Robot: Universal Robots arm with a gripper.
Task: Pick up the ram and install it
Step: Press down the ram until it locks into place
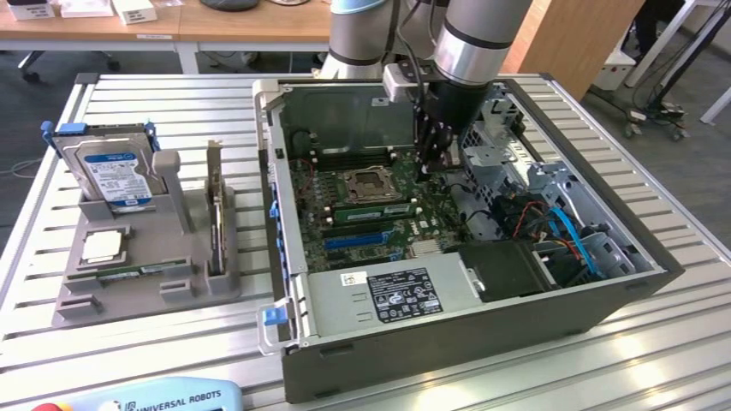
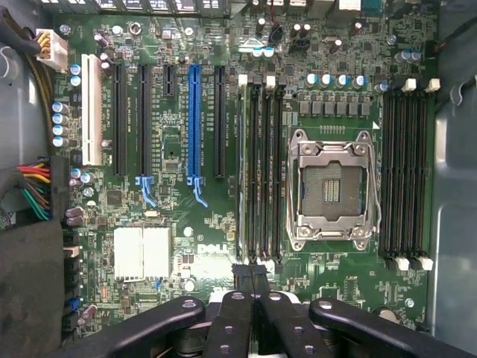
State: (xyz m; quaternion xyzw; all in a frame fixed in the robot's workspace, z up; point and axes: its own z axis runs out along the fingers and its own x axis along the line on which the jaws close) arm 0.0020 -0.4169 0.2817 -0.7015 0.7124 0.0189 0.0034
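One ram (image 1: 146,271) stands on long edge in grey holder (image 1: 71,306), outside case (image 1: 457,338). Gripper (image 2: 251,273) closed, holding nothing, above memory slots (image 2: 261,171). Stick seems light, stiff, fragile; grasp by long edges, not chips.

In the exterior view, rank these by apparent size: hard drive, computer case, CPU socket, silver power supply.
1. computer case
2. silver power supply, though it sits nearer the camera, so its lead over the next is unsure
3. hard drive
4. CPU socket
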